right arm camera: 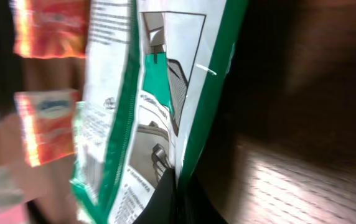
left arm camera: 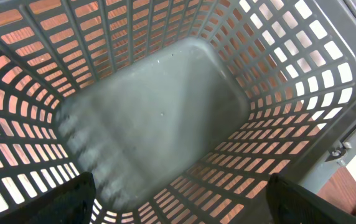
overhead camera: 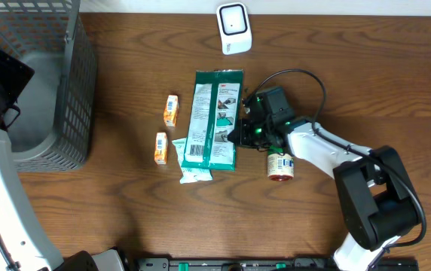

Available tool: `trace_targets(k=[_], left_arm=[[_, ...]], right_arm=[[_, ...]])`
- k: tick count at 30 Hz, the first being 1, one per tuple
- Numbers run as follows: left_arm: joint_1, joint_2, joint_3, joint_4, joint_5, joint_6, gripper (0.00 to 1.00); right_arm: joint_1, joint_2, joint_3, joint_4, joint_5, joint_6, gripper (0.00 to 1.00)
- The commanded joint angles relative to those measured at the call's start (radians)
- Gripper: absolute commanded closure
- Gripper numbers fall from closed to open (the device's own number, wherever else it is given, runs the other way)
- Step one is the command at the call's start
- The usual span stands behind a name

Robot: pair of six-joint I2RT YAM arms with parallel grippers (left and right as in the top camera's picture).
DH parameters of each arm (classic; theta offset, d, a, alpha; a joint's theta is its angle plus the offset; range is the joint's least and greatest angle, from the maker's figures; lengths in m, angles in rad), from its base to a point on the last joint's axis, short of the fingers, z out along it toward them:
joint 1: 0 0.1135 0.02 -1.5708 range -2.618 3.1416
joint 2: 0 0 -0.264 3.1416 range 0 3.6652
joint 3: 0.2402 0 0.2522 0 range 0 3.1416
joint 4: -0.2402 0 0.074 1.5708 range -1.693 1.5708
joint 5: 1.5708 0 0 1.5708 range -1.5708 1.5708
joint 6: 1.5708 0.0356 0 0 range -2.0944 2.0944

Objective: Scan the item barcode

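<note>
Your left hand (left arm camera: pixel 178 208) hangs over the grey basket (overhead camera: pixel 65 90), fingers spread wide. On the worktop (overhead camera: pixel 125 218), two small orange boxes (overhead camera: pixel 171 110) lie just left of the green packet (overhead camera: pixel 214 113), which sits below the white scanner (overhead camera: pixel 234 28). Your right hand (overhead camera: pixel 243 135) is closed tight, pinching the packet's right edge. A green-lidded jar (overhead camera: pixel 279 165) stands beside that arm.
</note>
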Motion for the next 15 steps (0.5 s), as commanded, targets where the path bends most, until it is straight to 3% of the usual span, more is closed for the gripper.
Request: trace_targets(k=[1, 3, 6, 9, 15], left_arm=[[0.003, 0.002, 0.003, 0.001, -0.005, 0.006, 0.12], [0.003, 0.002, 0.003, 0.001, -0.005, 0.006, 0.12], [0.003, 0.002, 0.003, 0.001, -0.005, 0.006, 0.12], [0.003, 0.002, 0.003, 0.001, -0.005, 0.006, 0.12], [0.003, 0.002, 0.003, 0.001, -0.005, 0.006, 0.12]], right_arm=[[0.065, -0.014, -0.006, 0.003, 0.19, -0.035, 0.99], [0.087, -0.014, -0.006, 0.01, 0.243, -0.035, 0.98], [0.111, -0.014, -0.006, 0.013, 0.301, -0.034, 0.71], [0.119, -0.014, -0.006, 0.013, 0.325, -0.035, 0.54], [0.084, -0.014, -0.006, 0.024, 0.333, -0.022, 0.5]])
